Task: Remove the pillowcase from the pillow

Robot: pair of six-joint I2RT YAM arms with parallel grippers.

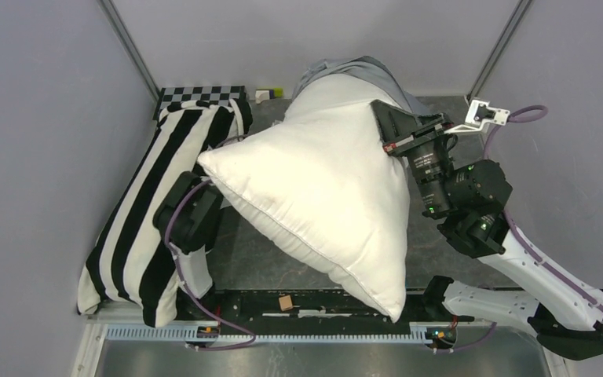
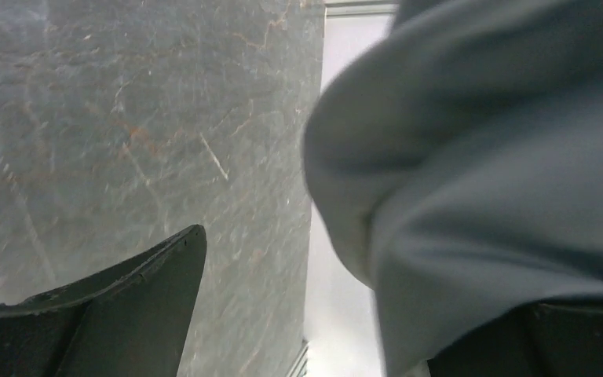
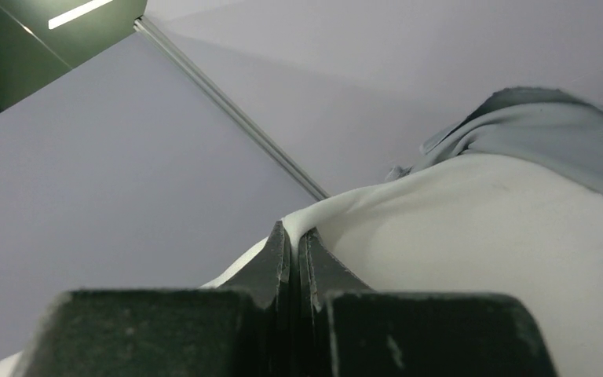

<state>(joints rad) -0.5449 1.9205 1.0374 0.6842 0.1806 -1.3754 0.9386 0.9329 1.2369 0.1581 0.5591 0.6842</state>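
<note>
Firmly, right gripper [image 3: 294,236] pinched white pillow [image 1: 314,188] edge, jaws closed; left gripper [image 2: 361,271] stood wide apart, gripping nothing, blue-grey pillowcase [image 2: 479,157] draped against it.

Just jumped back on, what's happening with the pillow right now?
The right gripper is shut on an edge of the white pillow and holds it raised. Most of the pillow is bare. The blue-grey pillowcase covers only its far end, bunched up. The left gripper reaches under the pillow, open, with pillowcase fabric against one finger but not clamped. A striped pillow lies at the left.
</note>
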